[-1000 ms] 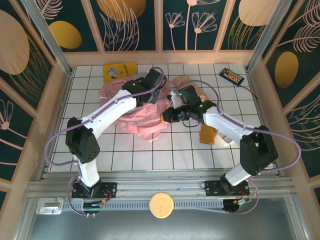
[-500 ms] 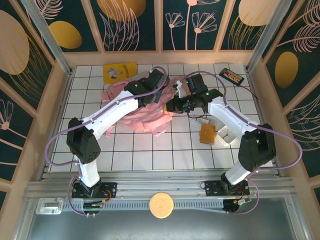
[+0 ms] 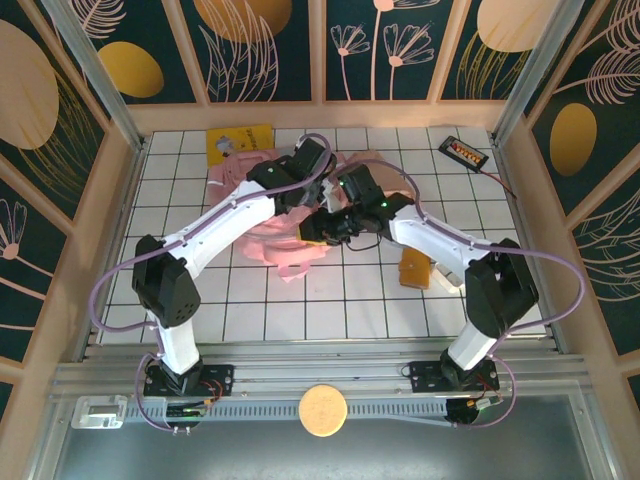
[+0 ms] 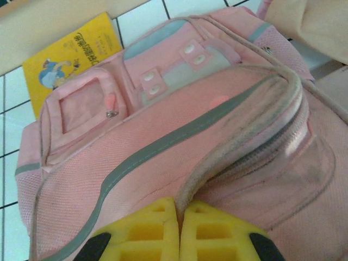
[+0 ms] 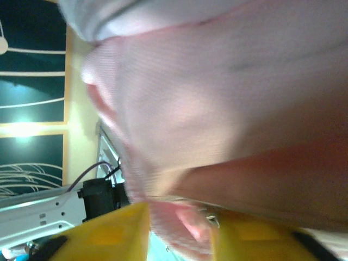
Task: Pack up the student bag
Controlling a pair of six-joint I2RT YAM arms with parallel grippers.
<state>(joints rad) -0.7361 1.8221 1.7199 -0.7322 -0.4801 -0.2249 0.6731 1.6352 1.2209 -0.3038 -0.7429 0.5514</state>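
Observation:
The student bag, a large pale-pink backpack, lies crumpled at the back middle of the tiled table. In the left wrist view its front pockets and grey trim face me. My left gripper is shut on the pale piped edge of the bag's zipped opening; from above it sits over the bag's upper right. My right gripper is at the bag's front right side. Its yellow fingers stand apart, with blurred pink bag fabric hanging between them.
A yellow book lies behind the bag, also seen at the bag's far side. A black battery holder sits at the back right. An orange block and a white box rest right of centre. Wooden walls enclose the table.
My right gripper has opened and moved a little to the left and up. The bag has shifted and its lower fabric has dropped. The left gripper keeps its hold.

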